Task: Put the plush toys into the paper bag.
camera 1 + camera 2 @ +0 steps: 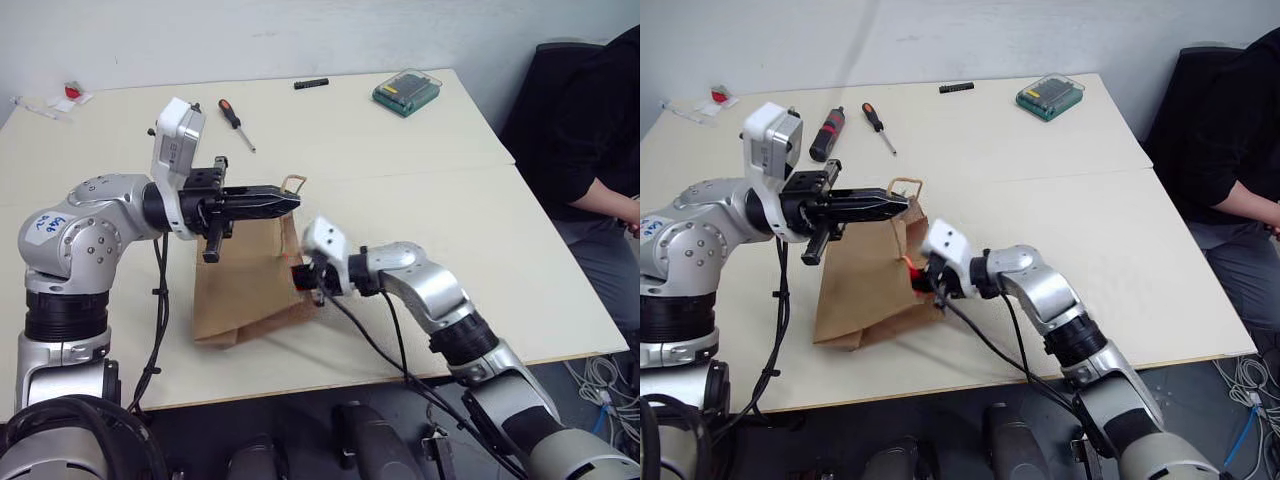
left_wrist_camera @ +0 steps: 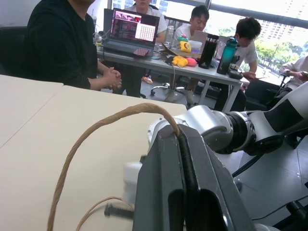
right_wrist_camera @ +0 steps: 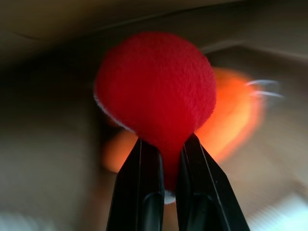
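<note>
I see my left gripper (image 1: 285, 200) clamping the bag's (image 1: 245, 290) handle (image 2: 96, 130), the bag's mouth facing right. My right gripper (image 3: 163, 144) pinches the red toy (image 3: 156, 91) at the mouth; the orange toy (image 3: 236, 115) lies beyond it.

Room light: bright and even on the pale worktop (image 1: 420, 220)
Windows: very bright, washed out
Red toy (image 3: 155, 94): close and fuzzy
Behind toy: dark, smeared blur
</note>
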{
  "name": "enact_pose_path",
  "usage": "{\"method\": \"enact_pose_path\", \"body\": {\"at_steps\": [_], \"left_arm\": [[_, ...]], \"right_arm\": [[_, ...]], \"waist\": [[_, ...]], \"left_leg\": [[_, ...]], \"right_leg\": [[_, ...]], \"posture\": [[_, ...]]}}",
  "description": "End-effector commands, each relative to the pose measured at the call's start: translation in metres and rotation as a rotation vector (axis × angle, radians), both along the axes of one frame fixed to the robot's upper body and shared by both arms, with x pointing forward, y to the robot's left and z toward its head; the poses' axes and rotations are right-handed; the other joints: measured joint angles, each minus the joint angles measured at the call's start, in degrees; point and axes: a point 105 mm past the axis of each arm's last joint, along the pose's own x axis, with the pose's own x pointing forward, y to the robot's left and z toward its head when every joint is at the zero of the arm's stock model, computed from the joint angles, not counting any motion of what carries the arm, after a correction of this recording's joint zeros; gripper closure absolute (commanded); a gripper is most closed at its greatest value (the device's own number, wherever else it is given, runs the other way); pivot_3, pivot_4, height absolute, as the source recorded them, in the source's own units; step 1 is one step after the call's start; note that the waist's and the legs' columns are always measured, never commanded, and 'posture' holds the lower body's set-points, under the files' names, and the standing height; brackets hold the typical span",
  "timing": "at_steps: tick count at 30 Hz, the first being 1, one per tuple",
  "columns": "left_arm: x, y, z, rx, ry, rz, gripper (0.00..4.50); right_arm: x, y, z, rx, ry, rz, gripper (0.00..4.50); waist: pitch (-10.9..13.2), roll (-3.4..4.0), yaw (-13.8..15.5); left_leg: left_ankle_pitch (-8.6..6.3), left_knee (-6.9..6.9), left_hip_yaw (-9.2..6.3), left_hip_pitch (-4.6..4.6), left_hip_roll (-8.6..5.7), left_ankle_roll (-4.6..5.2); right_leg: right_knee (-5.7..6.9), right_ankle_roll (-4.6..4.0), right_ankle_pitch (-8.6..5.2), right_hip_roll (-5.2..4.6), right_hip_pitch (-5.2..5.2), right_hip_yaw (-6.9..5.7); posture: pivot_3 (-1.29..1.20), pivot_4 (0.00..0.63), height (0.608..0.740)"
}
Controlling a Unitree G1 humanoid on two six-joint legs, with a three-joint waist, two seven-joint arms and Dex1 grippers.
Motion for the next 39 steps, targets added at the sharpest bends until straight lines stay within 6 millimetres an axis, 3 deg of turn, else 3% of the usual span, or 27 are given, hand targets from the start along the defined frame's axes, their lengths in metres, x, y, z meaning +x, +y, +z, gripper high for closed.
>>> {"method": "enact_pose_path", "body": {"at_steps": [1,7,11,15,23,25,27,31,36,39], "left_arm": [[-0.003,-0.004,0.012,-0.003,-0.069,-0.015,4.5],[-0.003,-0.007,0.01,-0.011,-0.07,-0.019,4.5],[-0.004,-0.003,0.009,-0.013,-0.067,-0.005,4.5],[-0.004,0.002,0.007,-0.008,-0.061,0.011,4.5],[-0.004,0.006,0.006,-0.01,-0.05,0.019,4.5],[-0.004,0.006,0.006,-0.009,-0.047,0.019,4.5],[-0.003,0.006,0.007,-0.01,-0.044,0.014,4.5],[-0.004,0.004,0.006,-0.006,-0.042,0.005,4.5],[-0.005,0.005,0.005,-0.004,-0.04,0.0,4.5],[-0.005,0.005,0.005,-0.002,-0.04,-0.002,4.5]], "right_arm": [[-0.012,0.018,0.005,0.002,-0.009,0.126,4.49],[-0.013,0.042,-0.002,0.019,0.011,0.154,4.49],[-0.005,0.044,0.003,0.068,0.003,0.08,4.49],[-0.008,0.033,0.01,0.087,0.034,0.067,3.22],[-0.015,-0.011,0.03,0.124,0.034,-0.032,0.4],[-0.016,-0.029,0.032,0.118,0.022,-0.08,0.4],[-0.013,-0.062,0.036,0.106,0.005,-0.205,0.4],[-0.01,-0.107,0.039,0.15,0.071,-0.472,0.4],[-0.016,-0.143,0.027,0.24,0.29,-0.73,0.4],[-0.022,-0.144,0.014,0.268,0.41,-0.786,0.4]], "waist": [[0.0,0.0,0.0],[0.0,0.0,-0.04],[0.0,0.0,-0.05],[0.0,0.0,-0.02],[0.0,0.0,0.25],[0.0,-0.01,0.4],[0.0,-0.01,0.75],[-0.01,-0.03,1.61],[-0.01,-0.03,1.58],[-0.02,-0.03,1.57]], "left_leg": [[0.0,0.0,0.0,0.0,0.0,0.0],[0.0,0.05,-0.02,0.0,0.0,0.0],[0.0,0.04,-0.02,0.0,0.01,0.0],[0.0,0.04,-0.04,0.0,0.01,0.0],[0.0,0.05,-0.12,-0.06,-0.01,0.0],[0.0,0.05,-0.12,-0.06,-0.01,0.0],[0.0,0.04,-0.12,-0.07,-0.01,0.0],[0.0,0.05,-0.12,-0.08,-0.03,0.0],[0.0,0.04,-0.1,-0.04,-0.02,-0.01],[0.01,0.02,-0.09,-0.05,-0.02,-0.01]], "right_leg": [[0.0,0.0,0.0,-0.01,0.0,0.0],[0.09,0.0,0.0,-0.03,0.0,-0.02],[0.23,0.0,0.0,-0.05,0.0,-0.03],[0.25,0.0,0.0,-0.06,0.0,-0.03],[0.19,0.0,0.0,-0.08,0.01,-0.1],[0.13,0.0,0.0,-0.08,0.01,-0.1],[0.04,0.0,0.0,-0.07,0.01,-0.1],[-0.01,0.0,0.0,-0.07,0.02,-0.08],[0.04,0.0,0.0,-0.01,0.02,-0.03],[0.03,0.0,0.0,0.0,0.02,-0.01]], "posture": [[0.0,0.15,0.74],[0.0,0.15,0.74],[0.0,0.15,0.74],[0.0,0.15,0.74],[0.0,0.15,0.74],[0.0,0.15,0.74],[0.0,0.15,0.74],[0.0,0.15,0.74],[0.0,0.15,0.74],[0.0,0.15,0.74]]}}
